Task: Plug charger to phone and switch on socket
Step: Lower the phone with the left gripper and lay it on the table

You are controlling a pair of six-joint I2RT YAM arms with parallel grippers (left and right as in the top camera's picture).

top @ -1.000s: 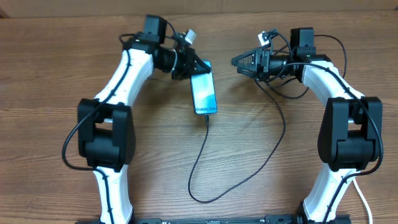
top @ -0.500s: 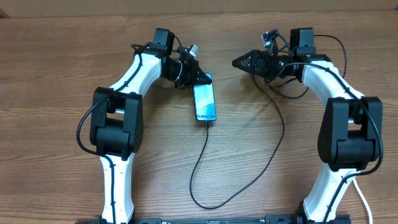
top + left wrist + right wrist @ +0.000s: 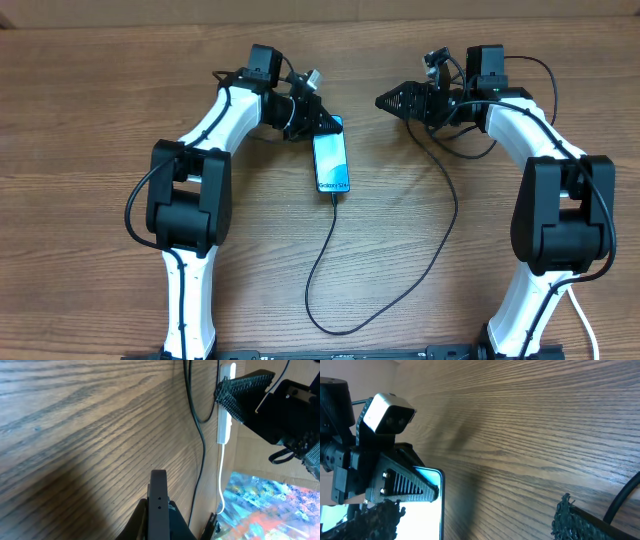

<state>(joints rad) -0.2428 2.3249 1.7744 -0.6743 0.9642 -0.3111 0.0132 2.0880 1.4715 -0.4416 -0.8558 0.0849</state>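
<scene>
The phone (image 3: 331,163) is held above the wooden table, its blue-teal screen lit. My left gripper (image 3: 325,122) is shut on the phone's far end. In the left wrist view the phone (image 3: 159,485) shows edge-on between the fingers. The charger (image 3: 318,270) is a thin black cable. It meets the phone's near end, loops toward the front edge and runs up to the right. My right gripper (image 3: 385,101) hangs open to the right of the phone, holding nothing. The socket (image 3: 226,410), a white strip with a cord, shows only in the left wrist view at the table's edge.
Bare wood surrounds the phone. The charger cable (image 3: 200,435) runs across the table between the arms toward the white strip. Both arm bases stand at the front edge. A white cord (image 3: 580,320) hangs by the right base.
My left arm swung its elbow to the right, and the phone was lowered slightly right and toward the front while gripped. The right gripper stayed open in nearly the same place.
</scene>
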